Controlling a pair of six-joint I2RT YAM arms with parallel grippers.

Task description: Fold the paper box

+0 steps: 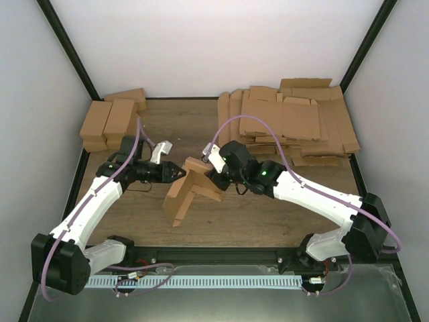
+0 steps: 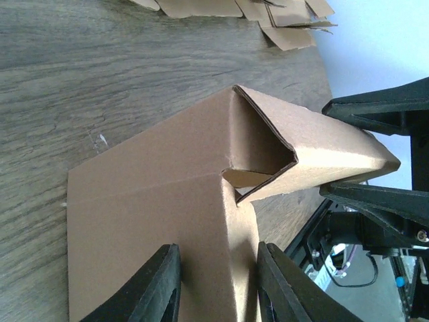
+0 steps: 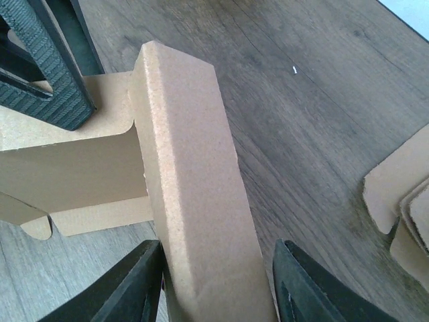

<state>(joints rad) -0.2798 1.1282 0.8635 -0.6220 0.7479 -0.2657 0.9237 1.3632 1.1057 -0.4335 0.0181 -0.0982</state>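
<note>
Right end effector (image 3: 218, 245) clamped across folded wall of paper box (image 1: 179, 198), left end effector (image 2: 216, 248) straddling its flat panel, grip not discernible

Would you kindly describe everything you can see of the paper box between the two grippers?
The paper box is plain brown cardboard, partly folded. One side forms a hollow triangular tube, joined at an angle to a flatter creased panel with small tabs. It sits tilted mid-way across the table, its lower end apparently resting on the wood. The left gripper straddles the flat panel, and the right gripper clamps the folded section.
</note>
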